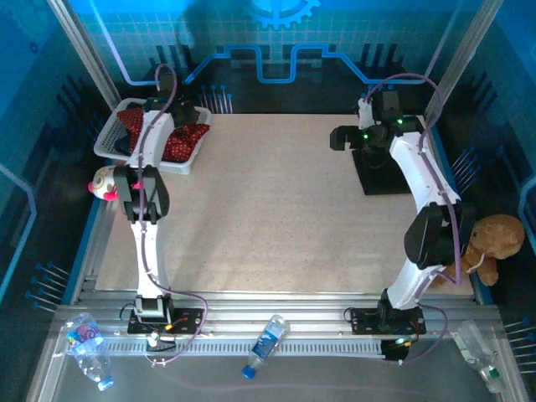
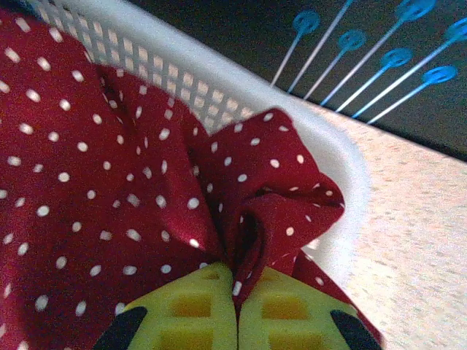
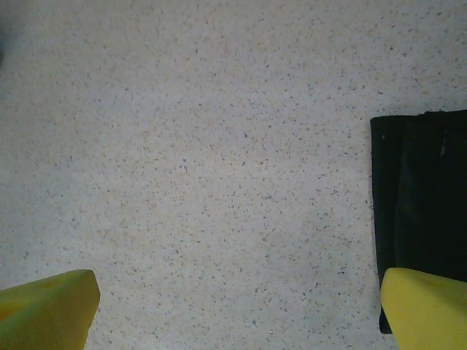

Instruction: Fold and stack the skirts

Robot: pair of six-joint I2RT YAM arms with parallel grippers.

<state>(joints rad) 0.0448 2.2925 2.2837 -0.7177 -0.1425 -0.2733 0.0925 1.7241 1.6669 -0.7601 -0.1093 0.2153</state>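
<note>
The red skirt with white dots lies bunched in the white mesh basket at the table's far left. My left gripper is shut on a pinched fold of the red skirt near the basket's right rim. A folded black skirt lies flat on the table at the far right, also seen as the black skirt from above. My right gripper hovers open over bare table just left of the black skirt, its yellow fingertips wide apart. The denim skirts show partly under the red skirt in the basket.
A pink-and-white plush toy sits by the table's left edge below the basket. A brown teddy bear lies off the right edge. Plastic bottles lie on the near rail. The speckled tabletop stretches between the arms.
</note>
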